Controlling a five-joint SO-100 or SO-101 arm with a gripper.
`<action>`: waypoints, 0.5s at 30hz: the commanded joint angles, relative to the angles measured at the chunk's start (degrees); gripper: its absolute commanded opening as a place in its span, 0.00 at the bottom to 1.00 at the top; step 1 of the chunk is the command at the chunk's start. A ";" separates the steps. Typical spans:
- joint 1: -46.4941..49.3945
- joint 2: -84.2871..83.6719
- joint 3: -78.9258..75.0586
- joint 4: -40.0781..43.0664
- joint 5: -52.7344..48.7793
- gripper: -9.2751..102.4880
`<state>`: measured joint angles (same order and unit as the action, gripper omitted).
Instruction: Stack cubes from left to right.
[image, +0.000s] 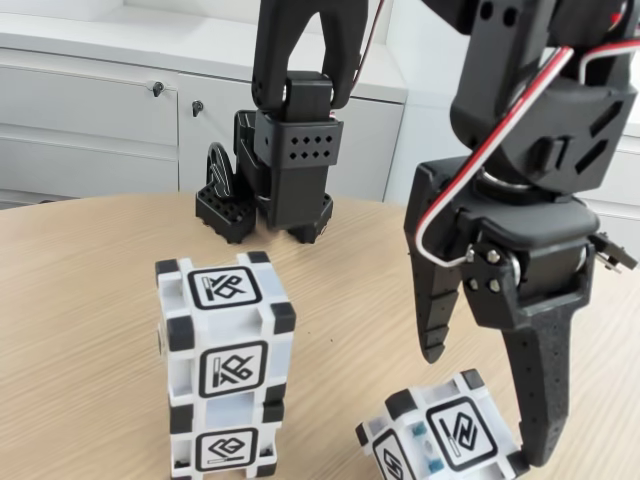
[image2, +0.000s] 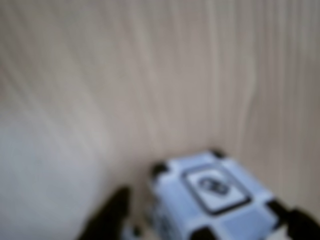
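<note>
a stack of two cubes (image: 225, 365) is seen in the fixed view on the wooden table (image: 90, 240), one white cube set squarely on the other, black corner blocks at the edges and black-framed symbols on the faces. the stack serves as the landmark here.

to the right of the stack, and lower in the fixed view, a third cube (image: 445, 435) is found lying on the table, turned at an angle to the stack and well apart from it. its top face carries a black-framed symbol, and a little blue is visible on its side.

the gripper (image: 490, 400) is hung over that third cube, right of the stack. its jaws are spread apart — one black finger (image: 437, 310) is held above the cube's left upper edge, clear of it, while the longer finger (image: 540, 385) reaches down just beside the cube's right corner; contact there cannot be told. nothing is clamped.

behind the stack, at the far edge of the table, the black base of the arm (image: 275, 165) is seen, and behind that a white cabinet (image: 90, 110) with small dark locks.

in the wrist view, which is blurred, the third cube (image2: 215, 195) is shown at the bottom, with dark finger tips (image2: 107, 220) at its left and right — neither pressed visibly against it.
</note>
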<state>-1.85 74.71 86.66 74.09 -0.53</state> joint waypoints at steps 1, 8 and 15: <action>0.44 7.21 -0.53 0.44 -0.26 0.38; 0.44 13.62 -0.44 0.26 -1.05 0.37; 0.53 13.27 -0.18 0.26 -4.92 0.37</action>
<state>-1.85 85.25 86.75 74.71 -3.60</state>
